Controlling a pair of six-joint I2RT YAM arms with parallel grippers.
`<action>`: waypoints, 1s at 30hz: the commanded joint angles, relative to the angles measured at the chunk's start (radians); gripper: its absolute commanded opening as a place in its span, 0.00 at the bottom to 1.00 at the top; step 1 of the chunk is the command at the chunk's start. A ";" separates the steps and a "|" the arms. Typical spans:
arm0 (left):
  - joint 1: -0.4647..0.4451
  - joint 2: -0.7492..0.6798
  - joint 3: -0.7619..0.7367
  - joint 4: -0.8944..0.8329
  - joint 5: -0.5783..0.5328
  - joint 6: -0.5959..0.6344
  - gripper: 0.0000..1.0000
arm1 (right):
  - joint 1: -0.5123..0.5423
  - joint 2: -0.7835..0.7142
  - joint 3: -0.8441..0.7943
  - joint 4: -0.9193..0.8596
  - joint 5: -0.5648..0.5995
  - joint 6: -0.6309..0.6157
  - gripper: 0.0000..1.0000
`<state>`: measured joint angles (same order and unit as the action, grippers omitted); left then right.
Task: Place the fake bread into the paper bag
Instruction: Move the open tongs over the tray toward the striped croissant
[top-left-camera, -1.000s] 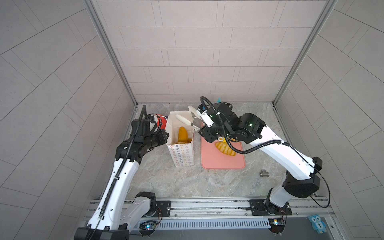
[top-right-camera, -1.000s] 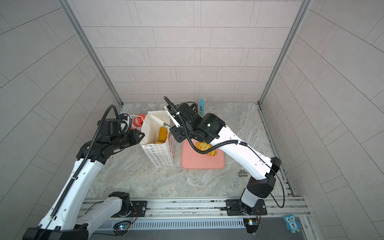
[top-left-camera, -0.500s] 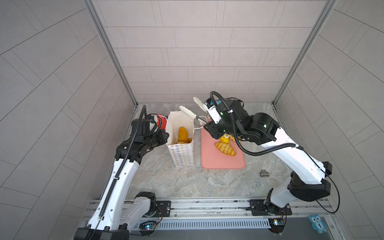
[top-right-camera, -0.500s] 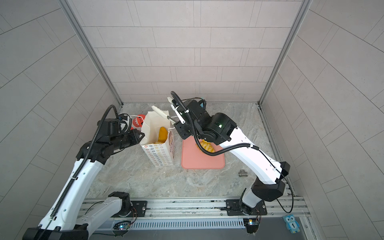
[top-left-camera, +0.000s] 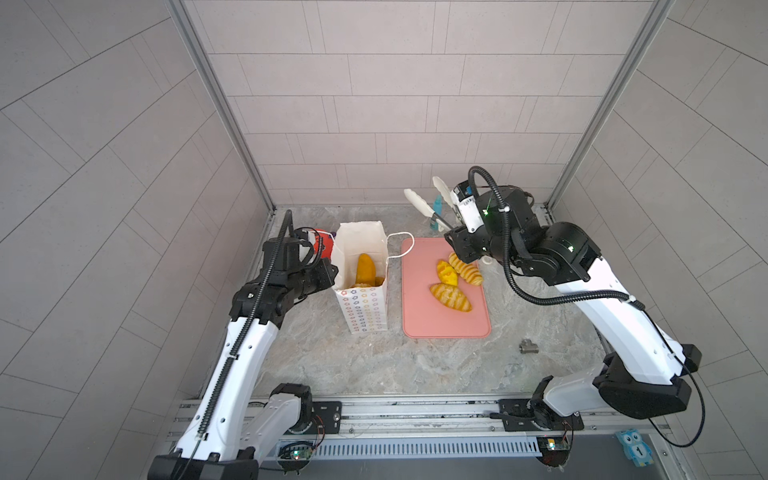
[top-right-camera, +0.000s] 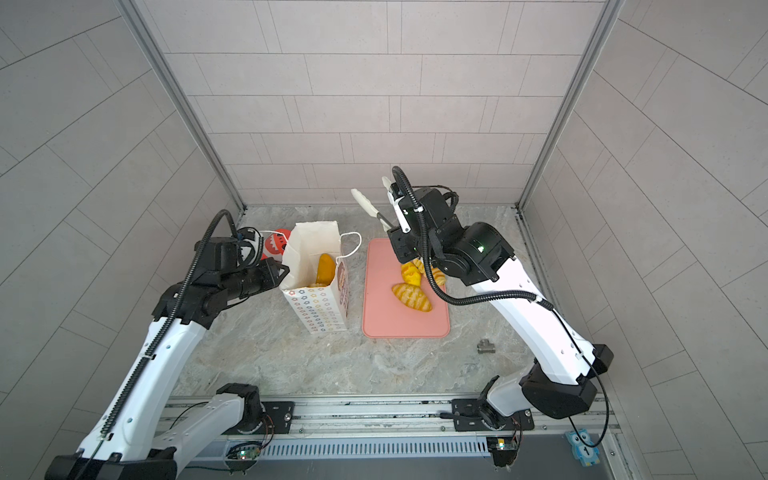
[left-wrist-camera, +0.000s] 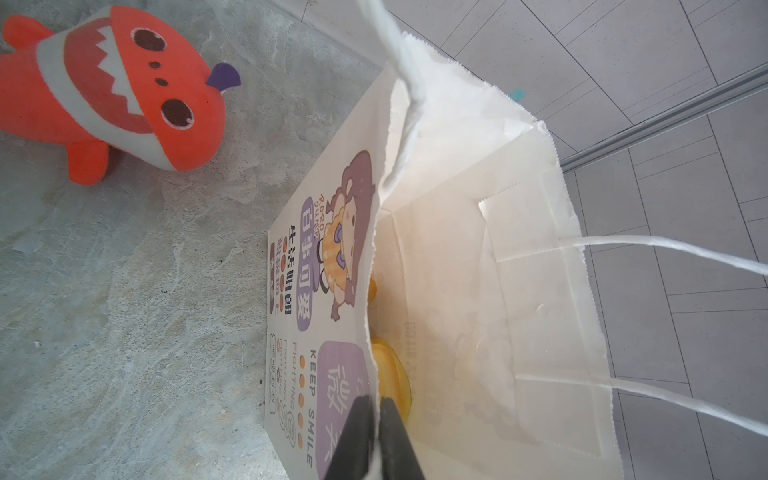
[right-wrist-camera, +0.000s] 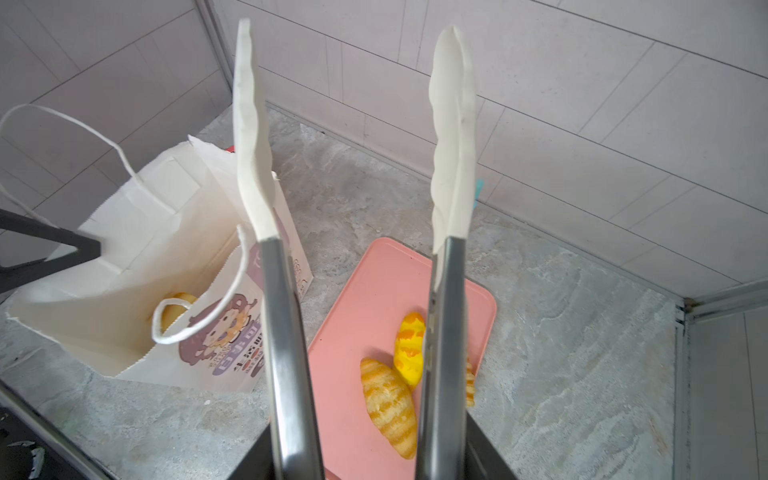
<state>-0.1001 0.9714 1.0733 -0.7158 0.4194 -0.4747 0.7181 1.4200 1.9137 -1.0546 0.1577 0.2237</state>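
Left gripper (left-wrist-camera: 376, 440) pinches the paper bag (left-wrist-camera: 540, 291) rim; right gripper (right-wrist-camera: 374, 461) clamps empty, spread tongs (right-wrist-camera: 249, 124). Glossy fake bread (top-left-camera: 451, 297) may slip free.

The left gripper (top-right-camera: 284, 269) pinches the paper bag (top-right-camera: 322, 309) rim, with a loaf (top-right-camera: 325, 267) just past its fingers (top-right-camera: 277, 268). The right gripper (top-right-camera: 400, 237) holds spread tongs (top-right-camera: 365, 204), with rolls (top-right-camera: 411, 297) below.
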 joint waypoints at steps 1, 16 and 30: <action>0.005 -0.009 0.016 -0.004 0.004 0.001 0.11 | -0.052 -0.040 -0.045 0.027 -0.025 0.020 0.52; 0.005 0.007 0.020 0.005 0.007 0.001 0.11 | -0.178 -0.163 -0.394 0.029 -0.104 0.049 0.52; 0.005 0.013 0.013 0.016 0.014 0.001 0.11 | -0.183 -0.219 -0.567 0.044 -0.139 0.083 0.51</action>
<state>-0.1001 0.9836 1.0733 -0.7105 0.4244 -0.4747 0.5377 1.2339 1.3552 -1.0389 0.0299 0.2852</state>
